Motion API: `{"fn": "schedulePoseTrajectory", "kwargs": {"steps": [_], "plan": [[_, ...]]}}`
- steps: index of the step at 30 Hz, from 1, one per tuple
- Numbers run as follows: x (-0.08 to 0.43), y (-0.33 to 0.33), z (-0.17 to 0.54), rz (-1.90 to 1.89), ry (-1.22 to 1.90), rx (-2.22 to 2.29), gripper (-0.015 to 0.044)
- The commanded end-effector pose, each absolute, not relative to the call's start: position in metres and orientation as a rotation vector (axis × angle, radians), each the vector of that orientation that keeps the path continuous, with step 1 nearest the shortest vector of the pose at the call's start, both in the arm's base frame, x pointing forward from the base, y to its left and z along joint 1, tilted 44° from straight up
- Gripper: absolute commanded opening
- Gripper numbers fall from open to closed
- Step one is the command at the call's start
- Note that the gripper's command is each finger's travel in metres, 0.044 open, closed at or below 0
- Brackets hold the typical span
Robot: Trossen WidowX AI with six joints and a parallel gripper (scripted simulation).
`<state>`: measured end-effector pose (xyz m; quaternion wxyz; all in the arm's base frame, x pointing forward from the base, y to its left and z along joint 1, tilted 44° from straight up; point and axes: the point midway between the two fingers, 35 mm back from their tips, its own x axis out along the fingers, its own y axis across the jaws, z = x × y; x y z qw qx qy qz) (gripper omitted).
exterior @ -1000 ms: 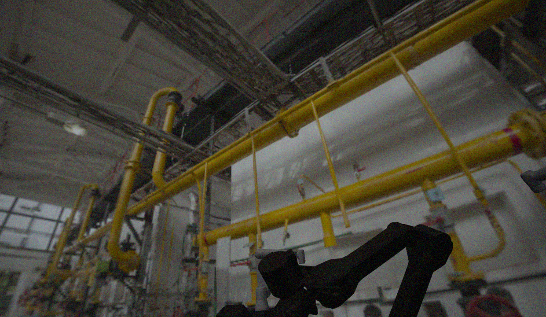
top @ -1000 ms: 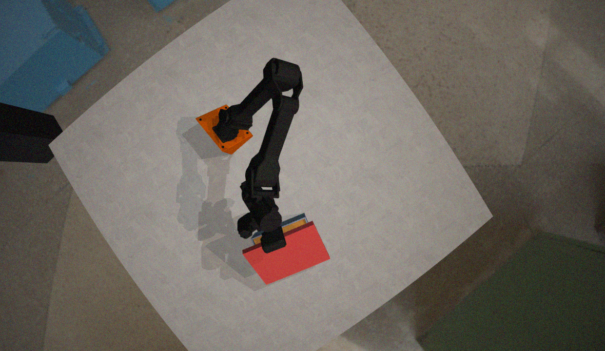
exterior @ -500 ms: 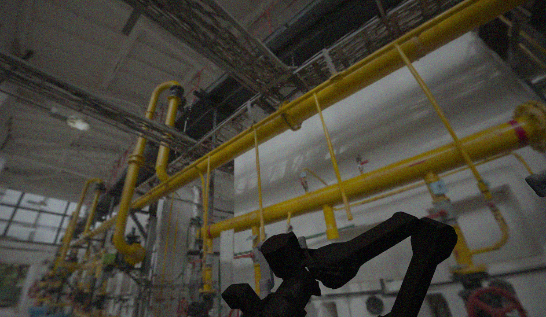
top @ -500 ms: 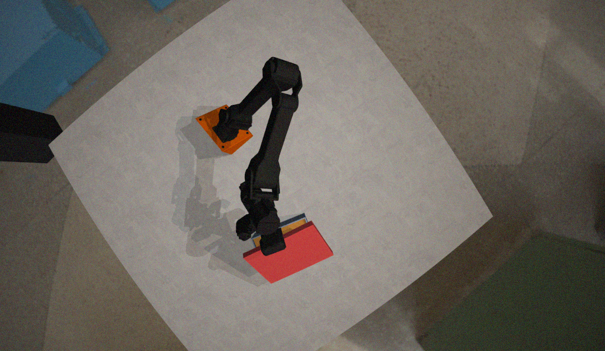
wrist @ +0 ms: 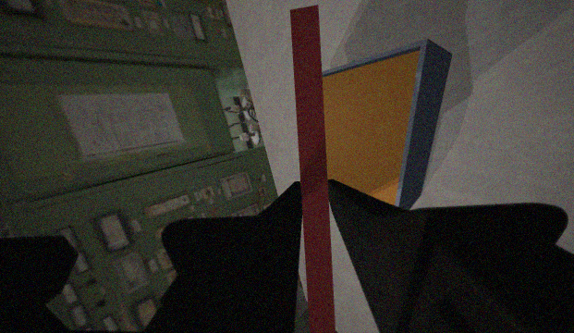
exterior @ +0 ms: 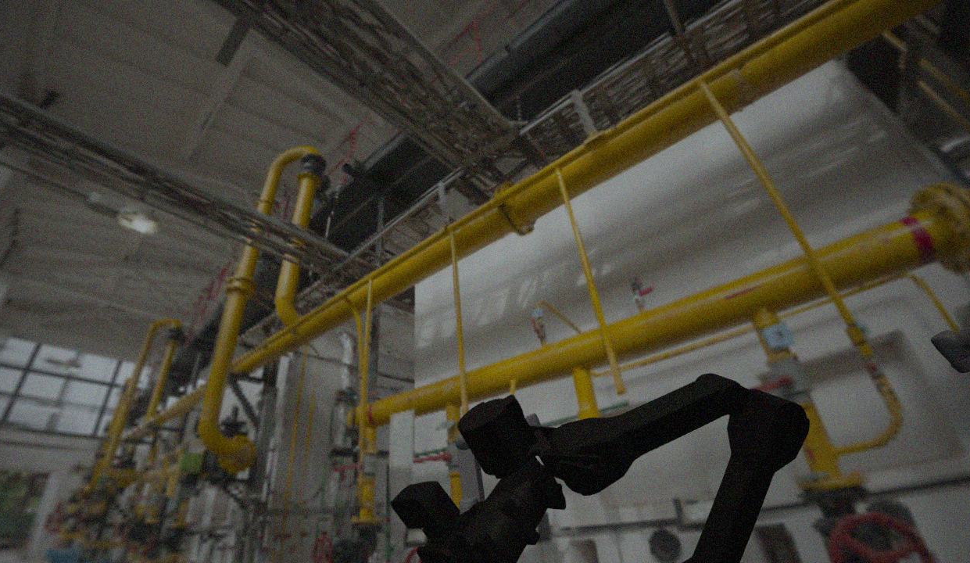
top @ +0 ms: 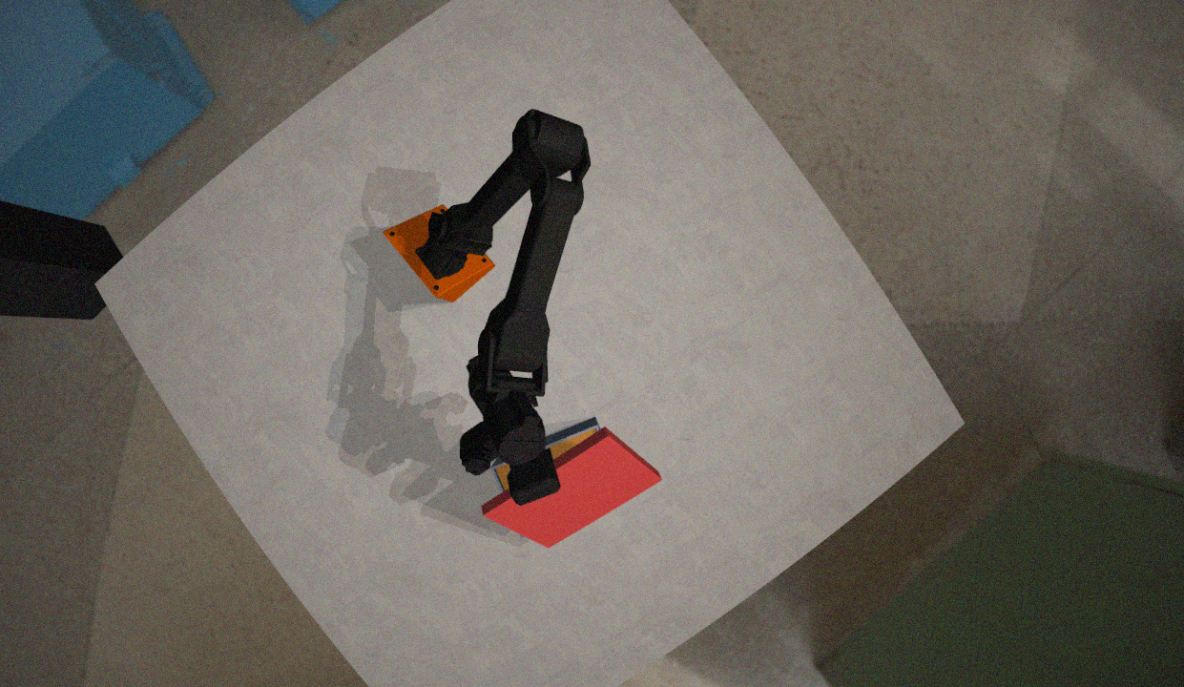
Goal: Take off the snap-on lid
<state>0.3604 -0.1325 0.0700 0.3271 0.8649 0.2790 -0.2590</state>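
Can see left of centre in the top view an orange, flat, square-cornered base plate [top: 471, 282], giving to the black arm its footing on the pale grey table [top: 749, 342] [wrist: 522, 139]. More to the right, can find a dark blue rectangular box with orange inside [top: 574, 429] [wrist: 425, 120], standing open on the table, apparently left in place to respect the task. Over it and reaching further right, held raised and seemingly tilted, with broad face to the top camera: a red rectangular lid [top: 595, 487] [wrist: 311, 92]. Probably held by the near edge to free the box first; must still be levelled and laid beside. As for the black two-finger gripper [top: 534, 478] [exterior: 467, 536] [wrist: 313, 186]: opened only narrowly, closed firmly on the red edge, with one finger at each side.
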Motion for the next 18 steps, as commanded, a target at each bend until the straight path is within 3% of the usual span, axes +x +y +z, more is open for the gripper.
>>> {"fn": "schedulePoseTrajectory", "kwargs": {"steps": [1, 18], "plan": [[0.362, -0.139, 0.078, -0.665, 0.724, 2.263, 0.0], [0.357, -0.151, 0.071, -0.665, 0.723, 2.262, 0.0]]}}
